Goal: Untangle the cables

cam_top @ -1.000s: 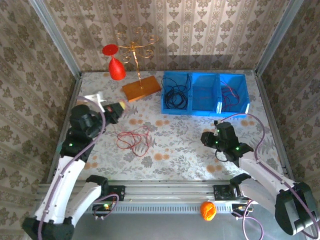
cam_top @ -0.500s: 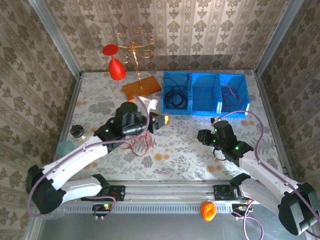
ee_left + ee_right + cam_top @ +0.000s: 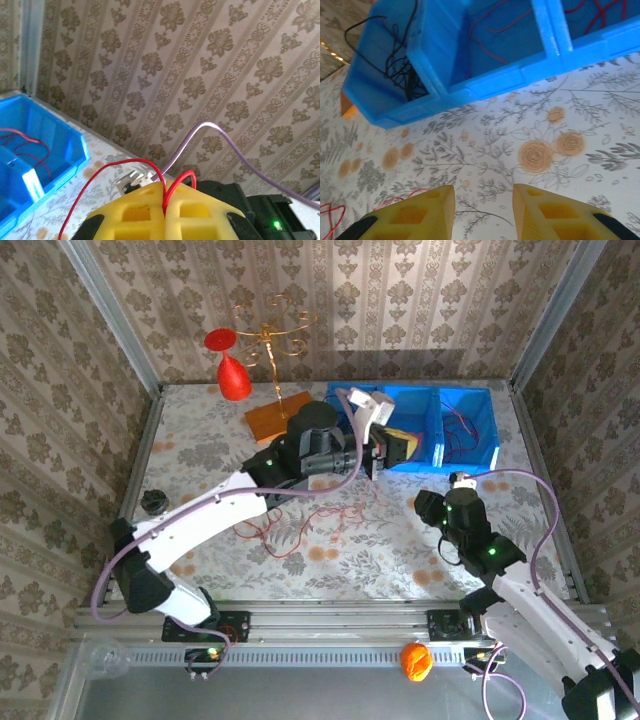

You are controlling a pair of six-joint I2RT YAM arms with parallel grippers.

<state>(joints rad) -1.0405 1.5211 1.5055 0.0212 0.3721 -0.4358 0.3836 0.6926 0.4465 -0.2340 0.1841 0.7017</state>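
A thin red wire cable (image 3: pixel 283 530) lies in loose open loops on the flowered table (image 3: pixel 200 455), left of centre and nearer its front edge. One red strand runs up into the left gripper (image 3: pixel 165 200), pinched between its closed yellow fingers (image 3: pixel 135 215). A thin black wire cable (image 3: pixel 402 75) sits bunched in the left compartment of the blue plastic bin (image 3: pixel 485 80) by the table's far edge, with another red wire (image 3: pixel 492 27) in the middle compartment and a loose red coil (image 3: pixel 462 428) in the right one.

glossy blue plastic bin (image 3: pixel 485 82), smooth-coated red cable (image 3: pixel 127 160), matt floral-print bench (image 3: pixel 485 150), shiny gold metal stand (image 3: pixel 268 337) on wooden base (image 3: pixel 282 417), matt yellow plastic right gripper (image 3: pixel 482 212)
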